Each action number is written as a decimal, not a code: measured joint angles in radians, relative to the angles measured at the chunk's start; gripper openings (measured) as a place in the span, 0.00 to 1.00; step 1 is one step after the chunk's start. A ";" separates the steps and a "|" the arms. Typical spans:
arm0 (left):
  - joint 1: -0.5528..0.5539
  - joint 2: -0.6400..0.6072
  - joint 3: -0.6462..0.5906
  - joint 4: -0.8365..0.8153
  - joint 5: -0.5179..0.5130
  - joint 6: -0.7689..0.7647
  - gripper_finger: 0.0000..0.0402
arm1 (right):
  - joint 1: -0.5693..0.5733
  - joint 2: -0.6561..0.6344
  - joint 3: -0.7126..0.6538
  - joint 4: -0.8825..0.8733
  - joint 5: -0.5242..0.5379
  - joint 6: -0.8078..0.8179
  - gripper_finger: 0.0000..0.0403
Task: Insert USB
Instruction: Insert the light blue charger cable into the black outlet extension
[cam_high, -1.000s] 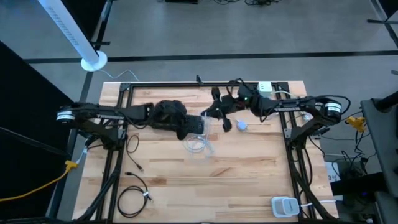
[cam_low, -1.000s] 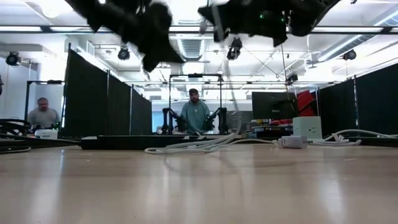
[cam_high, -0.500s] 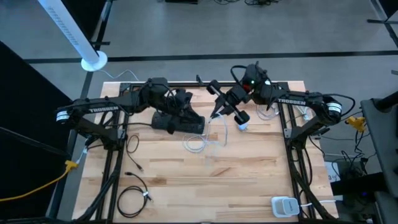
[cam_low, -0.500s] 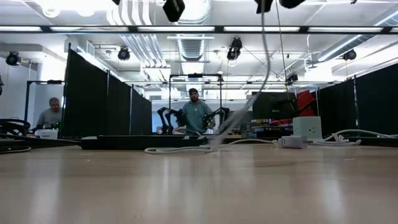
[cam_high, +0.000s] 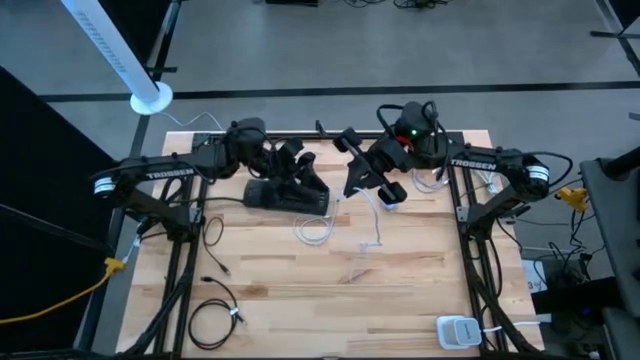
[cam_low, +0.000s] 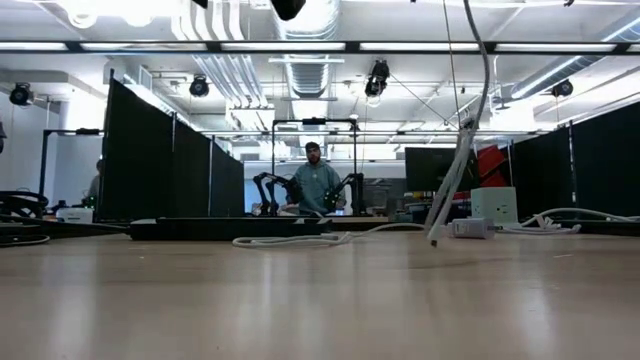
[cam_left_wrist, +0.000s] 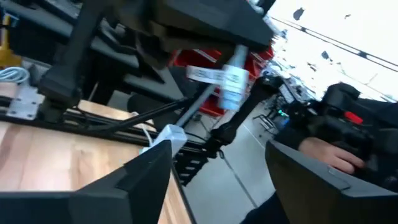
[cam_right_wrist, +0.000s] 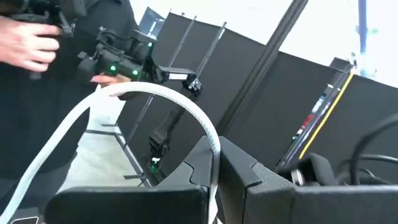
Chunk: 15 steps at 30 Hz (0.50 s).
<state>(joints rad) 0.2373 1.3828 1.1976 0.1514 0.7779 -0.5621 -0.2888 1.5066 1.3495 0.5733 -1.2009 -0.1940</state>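
A white cable (cam_high: 372, 222) hangs from my right gripper (cam_high: 358, 186), which is raised over the table's far middle and shut on it. In the low view the cable (cam_low: 455, 170) drops from above, and its free end (cam_low: 433, 240) is close to the tabletop. More white cable lies coiled on the wood (cam_high: 314, 231). A dark oblong block (cam_high: 285, 195) lies flat on the table. My left gripper (cam_high: 306, 168) is open and empty, raised just beyond the block's far side; its wrist view (cam_left_wrist: 217, 177) shows nothing between the fingers. My right gripper pinches the white cable (cam_right_wrist: 215, 155) between its two fingers. On one side the cable runs up out of the fingers, arches over (cam_right_wrist: 155, 90) and falls away. The hanging length (cam_low: 455, 170) is slack and curved, lifted off the table except perhaps at its end.
A small white adapter (cam_high: 389, 200) lies by the right gripper. A white charger and cords (cam_high: 430, 141) sit at the far right edge, black cables (cam_high: 215, 315) at the near left, and a white device (cam_high: 459, 330) at the near right. People stand beyond the table (cam_low: 316, 185).
My left gripper has drawn back from the dark block toward the far edge and risen, leaving the block on the table. My right gripper has gone up with the white cable. Its hanging part has lifted off the coil and swung toward the table's right.
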 joint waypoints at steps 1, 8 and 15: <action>-0.001 0.007 0.000 0.008 -0.002 0.000 0.63 | 0.004 0.000 0.000 -0.005 0.014 -0.001 0.00; -0.022 0.030 0.000 0.114 0.012 0.002 0.56 | 0.007 0.000 0.000 -0.096 0.110 -0.018 0.00; -0.034 0.030 0.000 0.143 -0.037 0.089 0.44 | 0.007 0.000 0.000 -0.112 0.183 -0.009 0.00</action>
<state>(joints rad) 0.2035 1.4129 1.1973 0.2943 0.7407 -0.4734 -0.2813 1.5070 1.3491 0.4611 -1.0177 -0.2027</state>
